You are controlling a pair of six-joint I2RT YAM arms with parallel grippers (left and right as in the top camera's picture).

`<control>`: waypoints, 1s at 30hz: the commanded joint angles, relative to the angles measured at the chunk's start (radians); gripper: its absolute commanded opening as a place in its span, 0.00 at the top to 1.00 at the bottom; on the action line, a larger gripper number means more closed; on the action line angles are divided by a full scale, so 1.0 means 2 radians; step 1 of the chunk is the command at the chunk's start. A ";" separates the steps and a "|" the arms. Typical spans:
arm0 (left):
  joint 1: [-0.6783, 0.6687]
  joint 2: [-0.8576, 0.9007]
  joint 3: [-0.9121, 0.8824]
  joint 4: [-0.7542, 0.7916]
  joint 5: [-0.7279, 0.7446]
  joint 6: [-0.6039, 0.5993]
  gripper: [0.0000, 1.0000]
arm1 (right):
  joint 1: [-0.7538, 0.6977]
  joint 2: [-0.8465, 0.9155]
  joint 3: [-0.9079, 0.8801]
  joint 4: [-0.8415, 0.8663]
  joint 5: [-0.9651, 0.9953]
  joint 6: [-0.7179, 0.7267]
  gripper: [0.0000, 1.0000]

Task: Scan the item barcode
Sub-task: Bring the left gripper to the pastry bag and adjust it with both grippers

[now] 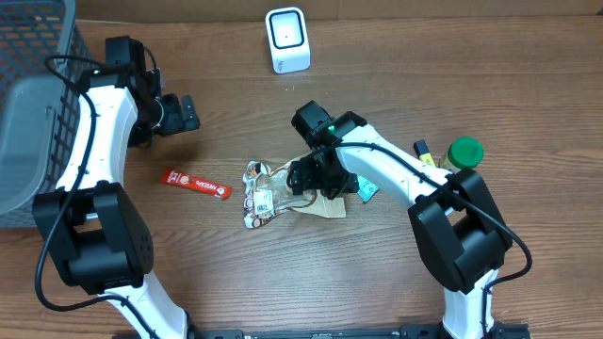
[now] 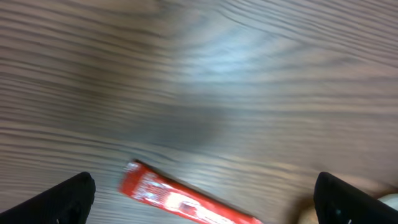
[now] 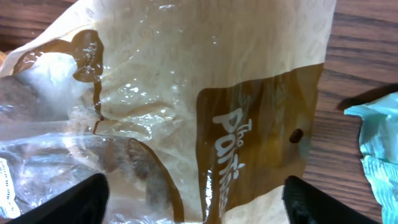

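Note:
A crinkled brown-and-clear snack bag lies in the middle of the table. It fills the right wrist view as the bag, with white lettering on a brown band. My right gripper hovers low over its right end, open, with its fingers spread on either side of the bag. A red stick sachet lies flat to the left, blurred in the left wrist view as the sachet. My left gripper is open above and behind the sachet, holding nothing. The white barcode scanner stands at the back.
A grey-blue plastic basket sits at the far left. A green-capped bottle and a yellow item stand at the right. A teal packet lies just right of the bag, and its edge shows in the right wrist view.

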 commanded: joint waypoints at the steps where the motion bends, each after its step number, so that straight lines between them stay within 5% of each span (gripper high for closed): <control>1: -0.006 0.003 0.008 -0.030 0.135 -0.003 0.00 | 0.005 0.004 0.001 0.004 -0.017 -0.005 0.07; 2: -0.007 0.003 0.008 -0.037 0.142 -0.003 0.03 | 0.005 0.004 0.001 0.003 -0.017 -0.010 0.07; 3: -0.013 0.003 0.008 -0.056 0.154 -0.004 0.60 | 0.005 0.004 0.001 0.002 -0.017 -0.014 0.07; 5: -0.022 0.003 0.006 -0.075 0.163 -0.004 0.76 | 0.005 0.004 0.001 0.002 -0.017 -0.014 0.07; 13: -0.109 0.003 -0.057 -0.094 0.108 -0.003 0.90 | 0.004 0.004 0.000 0.002 -0.037 -0.041 0.07; 30: -0.194 0.003 -0.171 0.031 0.061 -0.060 0.90 | -0.017 0.004 0.000 0.004 -0.072 -0.073 0.07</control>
